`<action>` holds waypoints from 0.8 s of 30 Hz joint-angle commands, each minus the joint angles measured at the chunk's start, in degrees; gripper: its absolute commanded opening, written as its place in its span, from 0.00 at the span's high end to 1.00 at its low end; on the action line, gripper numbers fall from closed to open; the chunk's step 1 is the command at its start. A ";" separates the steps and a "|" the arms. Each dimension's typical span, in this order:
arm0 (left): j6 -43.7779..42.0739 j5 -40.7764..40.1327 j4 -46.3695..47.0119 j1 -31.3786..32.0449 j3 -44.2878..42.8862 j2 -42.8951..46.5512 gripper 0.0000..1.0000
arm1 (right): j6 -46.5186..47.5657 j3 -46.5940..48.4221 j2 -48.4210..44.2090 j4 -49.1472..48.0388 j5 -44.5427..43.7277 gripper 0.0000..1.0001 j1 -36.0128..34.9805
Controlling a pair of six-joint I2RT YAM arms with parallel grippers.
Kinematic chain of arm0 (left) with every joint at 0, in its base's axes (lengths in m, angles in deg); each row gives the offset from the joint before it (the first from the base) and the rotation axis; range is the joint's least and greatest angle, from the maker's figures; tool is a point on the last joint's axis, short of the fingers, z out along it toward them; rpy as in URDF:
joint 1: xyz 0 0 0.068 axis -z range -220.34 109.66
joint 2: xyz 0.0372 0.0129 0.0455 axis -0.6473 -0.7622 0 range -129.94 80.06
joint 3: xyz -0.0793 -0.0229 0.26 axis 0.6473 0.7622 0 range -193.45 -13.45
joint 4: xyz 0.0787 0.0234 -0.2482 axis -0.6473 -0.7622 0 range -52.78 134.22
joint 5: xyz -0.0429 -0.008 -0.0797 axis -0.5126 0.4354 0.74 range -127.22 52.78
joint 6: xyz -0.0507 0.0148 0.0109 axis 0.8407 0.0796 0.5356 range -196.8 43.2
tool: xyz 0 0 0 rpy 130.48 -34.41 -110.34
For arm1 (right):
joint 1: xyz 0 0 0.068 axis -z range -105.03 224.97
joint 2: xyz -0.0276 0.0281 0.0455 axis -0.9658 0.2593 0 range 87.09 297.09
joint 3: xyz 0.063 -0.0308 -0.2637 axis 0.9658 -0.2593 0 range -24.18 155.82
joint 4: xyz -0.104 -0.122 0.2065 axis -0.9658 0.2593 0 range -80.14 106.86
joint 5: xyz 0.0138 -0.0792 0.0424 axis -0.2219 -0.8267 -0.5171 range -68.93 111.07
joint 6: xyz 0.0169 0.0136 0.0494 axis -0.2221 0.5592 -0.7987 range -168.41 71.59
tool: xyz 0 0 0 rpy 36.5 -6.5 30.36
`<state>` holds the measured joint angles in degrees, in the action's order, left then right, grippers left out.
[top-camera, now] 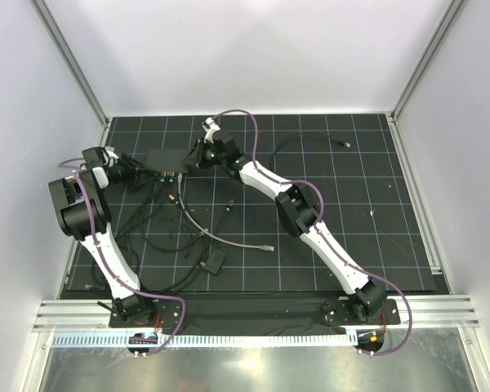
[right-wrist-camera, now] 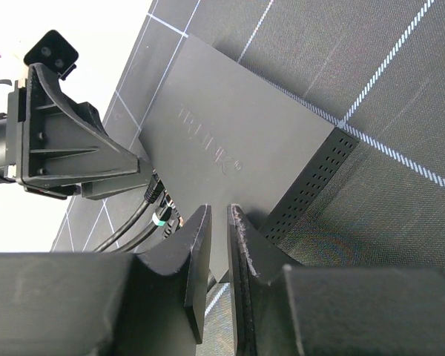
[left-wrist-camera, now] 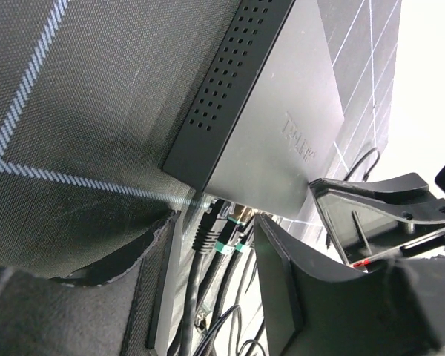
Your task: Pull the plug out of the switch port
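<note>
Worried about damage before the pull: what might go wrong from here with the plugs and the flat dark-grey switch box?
1. Several black cable plugs sit together between the fingers of the open left gripper; closing may catch the wrong one or two at once.
2. The right gripper reaches only a corner of the flat dark-grey switch box; with a weak hold, the box could slide or twist with the pull.
</note>
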<state>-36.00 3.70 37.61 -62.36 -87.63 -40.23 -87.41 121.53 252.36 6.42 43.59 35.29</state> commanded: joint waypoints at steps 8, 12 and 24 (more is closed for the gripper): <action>1.74 1.08 3.45 1.36 0.87 -2.32 0.57 | 0.07 1.95 0.49 -0.69 -1.17 0.78 -0.31; 1.66 0.73 2.57 1.45 0.61 -2.93 0.61 | 0.07 1.95 0.49 -0.69 -0.99 0.79 -0.22; 1.39 0.56 1.08 1.45 -0.53 -4.34 0.73 | 0.07 1.68 0.40 -0.86 -0.99 0.79 -0.31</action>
<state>-33.75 5.82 40.60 -61.38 -87.52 -42.35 -87.63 121.53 252.36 6.42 43.29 35.29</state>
